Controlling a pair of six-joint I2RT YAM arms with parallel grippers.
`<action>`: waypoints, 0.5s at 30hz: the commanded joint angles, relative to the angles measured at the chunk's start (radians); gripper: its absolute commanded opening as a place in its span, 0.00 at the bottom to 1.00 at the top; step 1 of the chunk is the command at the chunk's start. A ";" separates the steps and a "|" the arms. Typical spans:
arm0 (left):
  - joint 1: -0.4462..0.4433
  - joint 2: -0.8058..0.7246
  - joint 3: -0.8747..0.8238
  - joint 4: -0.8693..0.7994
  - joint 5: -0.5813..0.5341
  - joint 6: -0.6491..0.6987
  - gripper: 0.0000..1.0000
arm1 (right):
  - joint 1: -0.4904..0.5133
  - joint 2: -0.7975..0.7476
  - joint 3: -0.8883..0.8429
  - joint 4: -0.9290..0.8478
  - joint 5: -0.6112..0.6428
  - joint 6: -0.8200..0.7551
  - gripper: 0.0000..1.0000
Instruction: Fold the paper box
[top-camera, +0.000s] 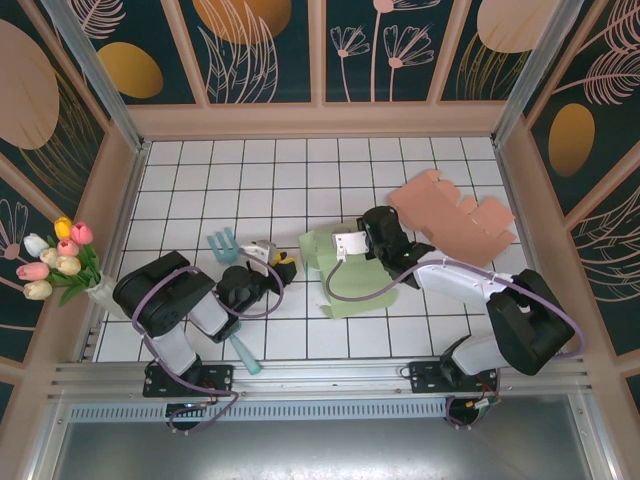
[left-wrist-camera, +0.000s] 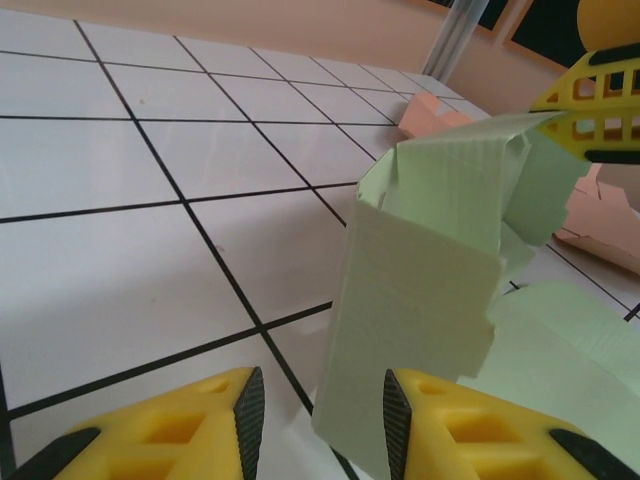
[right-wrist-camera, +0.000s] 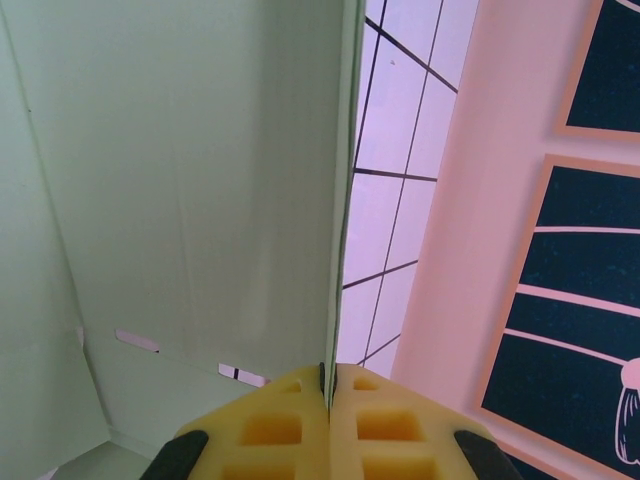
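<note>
Paper box (right-wrist-camera: 200, 200) wall edge in right tool (right-wrist-camera: 328, 372) pinch.

My left arm (top-camera: 165, 295) and right arm (top-camera: 530, 325) are built of bulky black joint housings and white links, each carrying a looping lilac cable (top-camera: 352, 298). The left tool (left-wrist-camera: 325, 420) has yellow lattice-moulded plastic fingers with black ribbed pads (left-wrist-camera: 250, 410). The right tool (right-wrist-camera: 328, 400) has the same yellow lattice.
</note>
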 joint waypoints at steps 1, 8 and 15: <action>-0.002 0.007 0.037 -0.026 0.009 -0.005 0.39 | 0.004 -0.025 -0.033 0.044 -0.003 -0.007 0.00; -0.001 0.026 0.054 -0.025 0.049 -0.021 0.38 | 0.009 -0.026 -0.080 0.127 0.001 -0.018 0.00; -0.002 0.084 0.079 -0.015 0.076 -0.034 0.37 | 0.017 -0.024 -0.103 0.136 0.001 -0.005 0.00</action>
